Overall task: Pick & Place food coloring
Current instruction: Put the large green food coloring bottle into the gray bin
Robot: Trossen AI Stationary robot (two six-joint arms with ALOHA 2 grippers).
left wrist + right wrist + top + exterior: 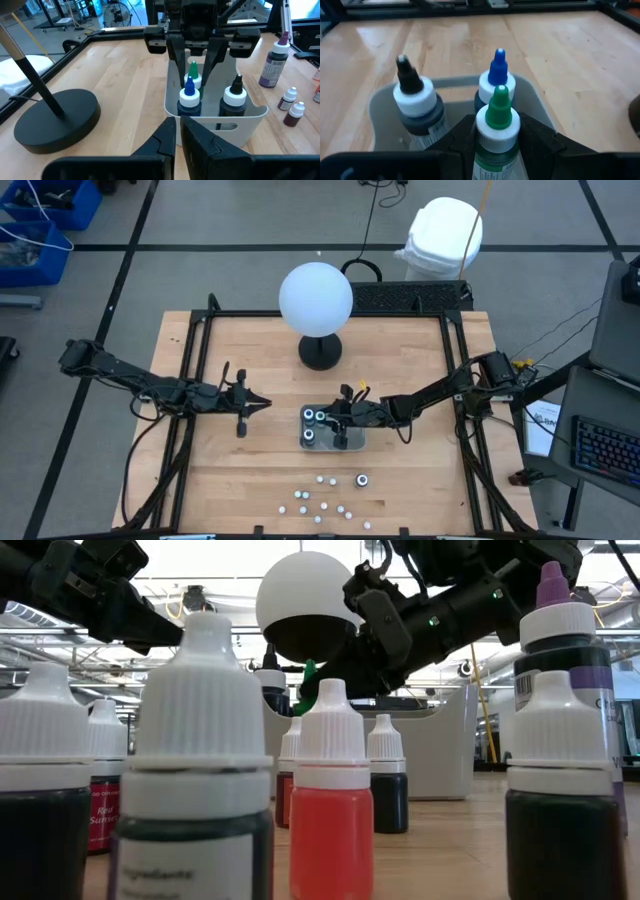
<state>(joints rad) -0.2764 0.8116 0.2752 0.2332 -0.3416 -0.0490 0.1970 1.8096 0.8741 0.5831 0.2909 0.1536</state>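
A grey tray (352, 440) stands mid-table. A blue-tipped food coloring bottle (189, 98) and a black-tipped one (234, 98) stand upright in it. Over the tray my right gripper (343, 420) is shut on a green-tipped bottle (497, 125), just right of the blue one. To the tray's left my left gripper (262, 402) hangs shut and empty, its fingers (167, 142) pointing at the tray. Several small white-capped bottles (322, 502) and a dark one (361, 479) stand near the table's front edge. My right gripper pinches the green-tipped bottle's body just below its white collar (495, 150), one finger (176, 60) on each side. The fingers come from the table's right side, slanting down. The bottle stays upright. The blue bottle hides its base, so whether it touches the tray floor cannot be told.
A white globe (316, 298) on a black round base (55, 117) stands behind the tray. In the left wrist view a purple bottle (274, 62) and two small ones (292, 106) stand beside the tray. Black rails (195, 380) border the table.
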